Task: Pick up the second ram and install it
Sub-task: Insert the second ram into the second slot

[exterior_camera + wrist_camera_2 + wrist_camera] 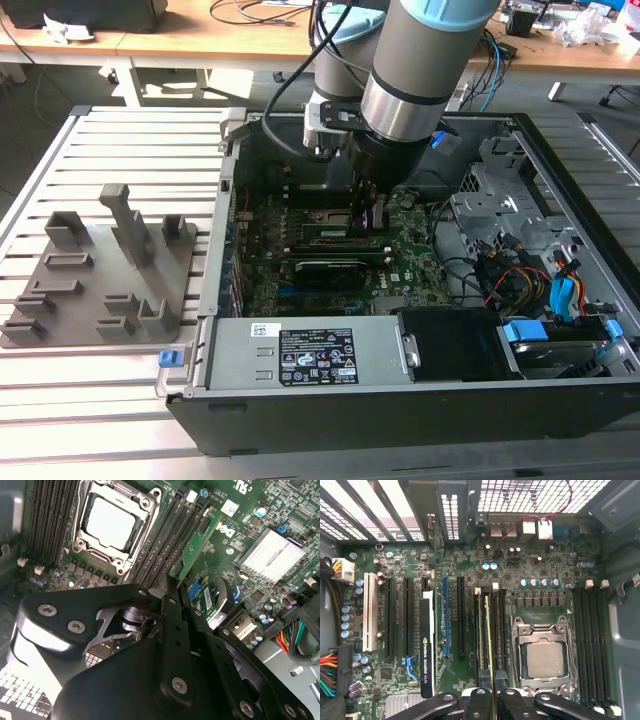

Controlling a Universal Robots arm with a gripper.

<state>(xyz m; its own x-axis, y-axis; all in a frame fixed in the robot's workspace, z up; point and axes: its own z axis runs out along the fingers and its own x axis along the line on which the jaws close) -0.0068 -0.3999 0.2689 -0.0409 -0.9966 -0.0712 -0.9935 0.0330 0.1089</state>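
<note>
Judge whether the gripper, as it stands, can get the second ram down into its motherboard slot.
Probably yes. The gripper holds the second ram on edge over the slots beside the processor socket, and nothing lies across them.

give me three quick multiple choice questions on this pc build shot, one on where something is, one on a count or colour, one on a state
1. Where is the ram stick the gripper holds?
A. on the grey tray
B. over the slots beside the cpu socket
C. on the power supply

2. What colour is the holder tray?
A. grey
B. blue
C. red

3. What is the gripper's state?
A. open above the tray
B. shut on nothing
C. shut on the ram stick

Answers:
1 B: in the first wrist view the stick stands edge-on along the slots next to the cpu socket.
2 A: the exterior view shows it grey, on the slatted table at that view's left.
3 C: in both wrist views the fingers clamp the stick's end.
</note>
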